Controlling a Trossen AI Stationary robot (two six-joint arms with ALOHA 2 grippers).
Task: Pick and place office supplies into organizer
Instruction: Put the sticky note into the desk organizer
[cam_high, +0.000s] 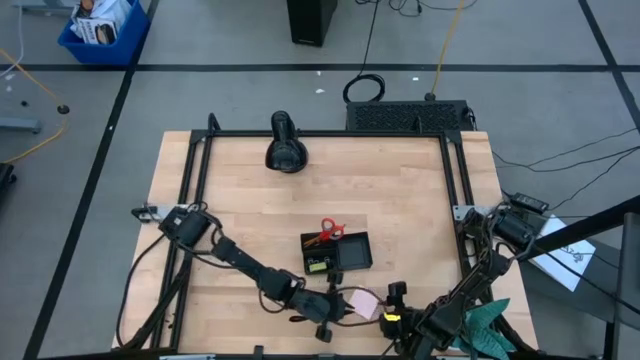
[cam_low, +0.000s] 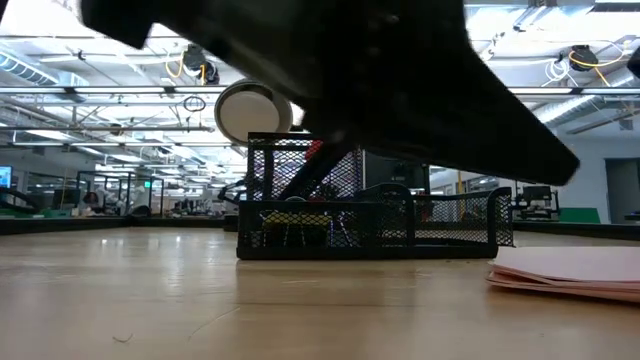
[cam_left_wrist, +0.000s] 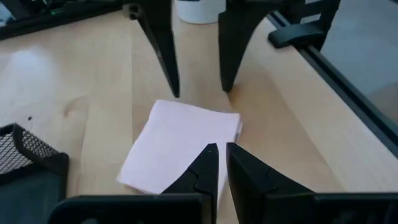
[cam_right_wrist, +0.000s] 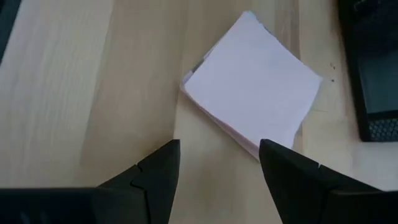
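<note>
A pink sticky-note pad (cam_high: 364, 303) lies flat on the wooden table near its front edge, also seen in the left wrist view (cam_left_wrist: 180, 146) and the right wrist view (cam_right_wrist: 255, 81). The black mesh organizer (cam_high: 338, 253) stands just beyond it, with red-handled scissors (cam_high: 330, 229) sticking up out of it. My left gripper (cam_left_wrist: 221, 151) comes in low from the left, its fingers almost together, tips over the pad's near edge. My right gripper (cam_right_wrist: 217, 158) stands open at the pad's right side, nothing between its fingers; the left wrist view shows its two fingers (cam_left_wrist: 166, 56) past the pad. My left gripper has its nearly closed fingertips (cam_left_wrist: 208, 155) over the pad's edge (cam_left_wrist: 186, 177), slanting down from the table's left. I cannot tell whether they touch the pad. The pad lies flat on the table.
A black rounded cylindrical device (cam_high: 285, 150) lies at the table's far side. A teal-green cloth (cam_high: 490, 325) hangs at the front right corner. A black frame rail (cam_high: 455, 170) runs along the table's edges. Bare wood lies left of the organizer.
</note>
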